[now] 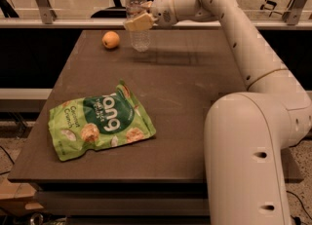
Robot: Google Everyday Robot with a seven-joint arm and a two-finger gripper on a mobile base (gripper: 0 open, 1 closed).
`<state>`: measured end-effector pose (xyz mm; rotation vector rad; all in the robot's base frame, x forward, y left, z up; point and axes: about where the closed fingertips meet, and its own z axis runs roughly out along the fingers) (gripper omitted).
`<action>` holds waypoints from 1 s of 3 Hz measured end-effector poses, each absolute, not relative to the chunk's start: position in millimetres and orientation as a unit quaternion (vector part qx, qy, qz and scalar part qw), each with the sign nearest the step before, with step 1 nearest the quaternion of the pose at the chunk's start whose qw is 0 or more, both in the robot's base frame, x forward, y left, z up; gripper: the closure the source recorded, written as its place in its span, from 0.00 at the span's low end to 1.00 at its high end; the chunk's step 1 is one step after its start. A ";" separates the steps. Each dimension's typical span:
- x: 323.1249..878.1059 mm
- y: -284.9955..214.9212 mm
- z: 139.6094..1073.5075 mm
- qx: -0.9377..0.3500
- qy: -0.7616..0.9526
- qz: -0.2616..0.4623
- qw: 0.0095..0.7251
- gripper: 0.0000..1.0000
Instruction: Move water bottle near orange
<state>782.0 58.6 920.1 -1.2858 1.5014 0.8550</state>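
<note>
Brown tabletop (195,87), far edge ~12 o'clock: water bottle (140,40) upright w/ claw (137,21) clenched on its upper half. Orange (110,39) near, at bottle's 9 o'clock, no contact. Snack bag (100,121) ~7 o'clock.

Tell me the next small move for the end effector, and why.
Probably lower the water bottle straight down and release: the end effector grips it upright close beside the orange, not touching; whether its base rests on the table is unclear.
</note>
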 end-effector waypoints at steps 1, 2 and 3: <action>784.0 58.6 913.5 -0.521 0.619 0.353 0.470 1.00; 786.6 58.3 905.3 -0.512 0.629 0.361 0.461 1.00; 789.4 58.6 899.7 -0.506 0.636 0.365 0.454 1.00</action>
